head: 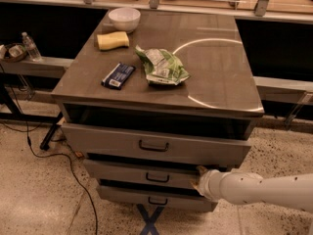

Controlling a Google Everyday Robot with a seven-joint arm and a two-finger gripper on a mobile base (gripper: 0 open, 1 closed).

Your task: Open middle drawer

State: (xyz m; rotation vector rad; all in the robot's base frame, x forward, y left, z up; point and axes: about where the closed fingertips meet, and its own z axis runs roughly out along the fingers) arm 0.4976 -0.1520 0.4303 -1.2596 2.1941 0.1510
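The grey cabinet (215,82) has three drawers stacked in its front. The middle drawer (122,173) has a low wide grey front with a small dark loop handle (157,178) at its centre and a dark gap above it. My gripper (198,180), on the end of a white arm (259,190) coming in from the right, is at the right end of the middle drawer's front, well right of the handle. The top drawer (107,141), with a taller front, stands slightly pulled out. The bottom drawer (122,196) lies below.
On the cabinet top lie a white bowl (124,18), a yellow sponge (112,40), a dark blue packet (118,76) and a green chip bag (161,67). A water bottle (30,46) stands on a shelf at left. Cables (49,155) and blue tape (150,219) lie on the floor.
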